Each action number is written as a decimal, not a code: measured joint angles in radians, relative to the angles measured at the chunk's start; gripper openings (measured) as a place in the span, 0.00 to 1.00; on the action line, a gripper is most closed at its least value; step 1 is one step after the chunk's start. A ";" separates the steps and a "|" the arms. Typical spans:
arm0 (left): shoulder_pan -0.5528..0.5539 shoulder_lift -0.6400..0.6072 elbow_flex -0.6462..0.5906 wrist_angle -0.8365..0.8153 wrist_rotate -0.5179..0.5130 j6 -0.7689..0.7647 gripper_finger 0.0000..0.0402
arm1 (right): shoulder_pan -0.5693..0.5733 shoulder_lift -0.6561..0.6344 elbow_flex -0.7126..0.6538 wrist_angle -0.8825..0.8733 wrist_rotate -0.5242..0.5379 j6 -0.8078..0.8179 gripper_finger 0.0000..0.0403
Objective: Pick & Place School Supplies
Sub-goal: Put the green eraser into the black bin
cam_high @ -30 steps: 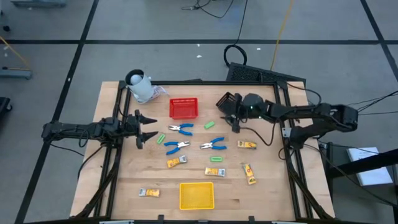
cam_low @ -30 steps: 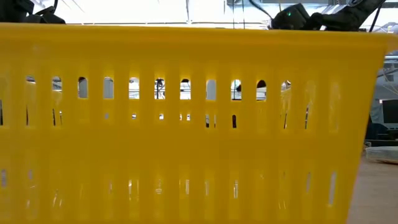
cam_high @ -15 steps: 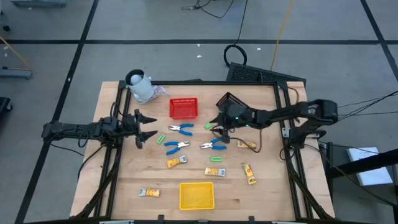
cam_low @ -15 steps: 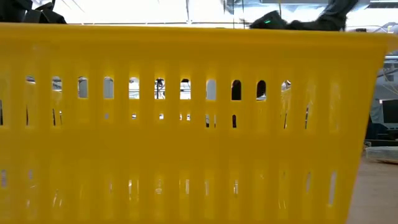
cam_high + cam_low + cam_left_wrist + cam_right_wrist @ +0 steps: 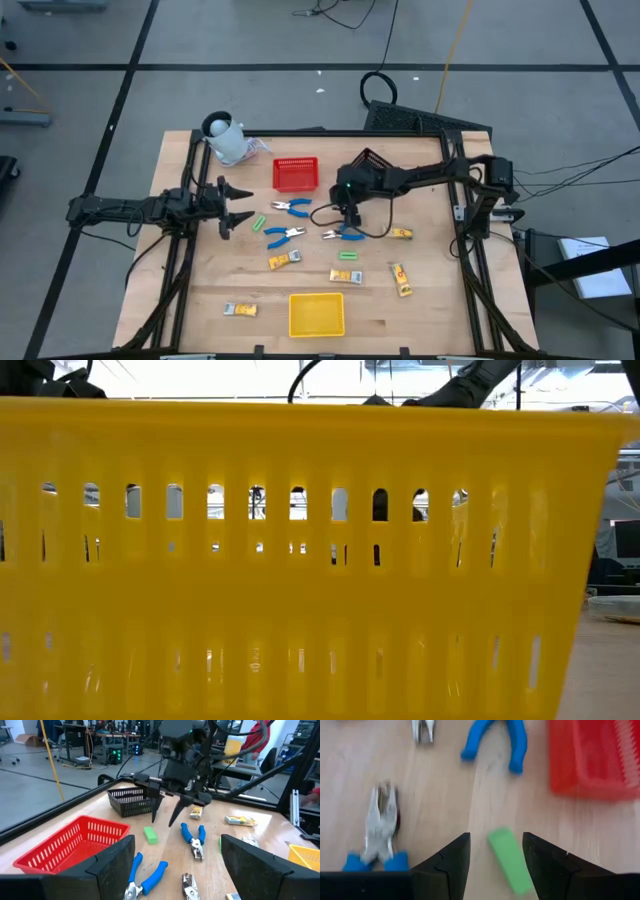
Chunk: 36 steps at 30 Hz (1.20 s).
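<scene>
My right gripper (image 5: 345,211) hangs open over the middle of the table, fingers pointing down. A green block (image 5: 509,860) lies on the wood between its fingertips (image 5: 496,838); the left wrist view shows those fingers (image 5: 164,822) clear of the block (image 5: 150,834). Three blue-handled pliers (image 5: 291,207) (image 5: 285,235) (image 5: 346,234) lie around it, with green blocks (image 5: 260,221) (image 5: 347,256) and yellow packets (image 5: 283,260) (image 5: 400,233) nearby. My left gripper (image 5: 236,205) waits open at the table's left edge.
A red basket (image 5: 296,173) and a black basket (image 5: 368,163) stand at the far side and a yellow tray (image 5: 316,314) near the front edge. More packets (image 5: 346,275) (image 5: 401,279) (image 5: 240,310) lie toward the front. The tray's wall (image 5: 300,560) fills the low view.
My right gripper has swung from beside the black basket toward the table's left and near side, and now stands over the green block by the pliers. The supplies have stayed where they were.
</scene>
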 joint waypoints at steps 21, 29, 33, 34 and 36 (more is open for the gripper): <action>0.000 0.000 0.000 0.012 0.001 0.001 0.74 | -0.019 0.101 0.167 -0.244 -0.004 -0.068 0.35; 0.000 0.000 0.000 0.011 0.002 0.001 0.74 | -0.021 0.154 0.227 -0.301 0.011 -0.100 0.36; 0.000 0.000 0.000 0.010 0.002 0.002 0.74 | -0.030 0.155 0.225 -0.303 0.024 -0.115 0.37; 0.000 0.000 0.000 0.010 0.002 0.002 0.74 | -0.032 0.154 0.226 -0.294 0.024 -0.115 0.37; 0.000 0.000 0.000 0.010 0.002 0.002 0.74 | -0.038 0.154 0.226 -0.291 0.025 -0.117 0.37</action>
